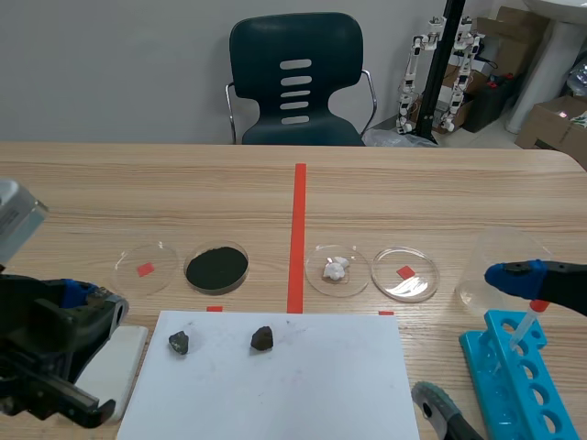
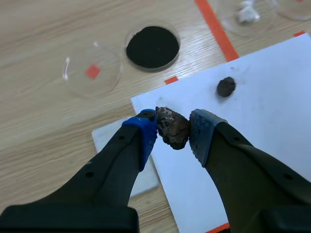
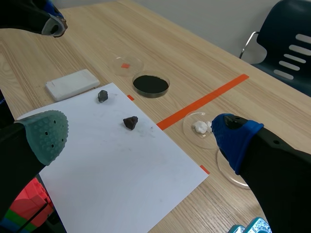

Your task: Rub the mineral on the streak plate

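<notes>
Grasped: L hand (image 2: pixel 174 125) pinching rock (image 2: pixel 171 131), R hand (image 3: pixel 141 133) wide; next: carry to white plate (image 1: pixel 112 365).

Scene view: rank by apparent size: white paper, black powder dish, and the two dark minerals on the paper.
1. white paper
2. black powder dish
3. left mineral and right mineral: nearly alike. The right one looks marginally bigger, but it is too close to rank.

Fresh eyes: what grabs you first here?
Two dark lumps on the white paper: one mineral beside the white streak plate, the other mineral nearer the red tape line. The left gripper hangs raised, pinching a third. Behind the paper, a dish of black powder.
</notes>
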Action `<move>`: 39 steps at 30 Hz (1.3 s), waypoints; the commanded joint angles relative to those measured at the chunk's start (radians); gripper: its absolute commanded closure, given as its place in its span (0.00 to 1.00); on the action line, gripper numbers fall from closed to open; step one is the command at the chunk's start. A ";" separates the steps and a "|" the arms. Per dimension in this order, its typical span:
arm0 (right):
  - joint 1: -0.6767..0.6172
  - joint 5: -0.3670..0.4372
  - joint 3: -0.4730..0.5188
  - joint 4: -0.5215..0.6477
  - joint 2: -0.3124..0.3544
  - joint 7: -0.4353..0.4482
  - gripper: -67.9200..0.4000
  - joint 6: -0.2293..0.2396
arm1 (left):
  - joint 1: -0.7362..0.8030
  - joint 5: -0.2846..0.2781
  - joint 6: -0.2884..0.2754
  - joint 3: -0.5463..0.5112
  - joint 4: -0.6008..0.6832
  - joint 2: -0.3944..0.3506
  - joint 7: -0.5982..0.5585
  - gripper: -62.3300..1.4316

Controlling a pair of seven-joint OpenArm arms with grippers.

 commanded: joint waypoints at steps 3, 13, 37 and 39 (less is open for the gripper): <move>0.002 0.014 0.011 0.007 0.011 0.015 0.08 0.001 | -0.097 -0.015 0.002 0.002 -0.077 0.041 0.115 0.78; 0.002 0.014 0.011 0.007 0.011 0.015 0.08 0.001 | -0.335 -0.048 0.082 0.002 -0.257 0.096 0.437 0.78; 0.002 0.014 0.011 0.007 0.011 0.015 0.08 0.001 | -0.699 -0.120 0.142 0.080 -0.605 0.129 0.677 0.78; 0.002 0.014 0.011 0.007 0.011 0.015 0.08 0.001 | -0.716 -0.120 0.142 0.087 -0.632 0.129 0.679 0.78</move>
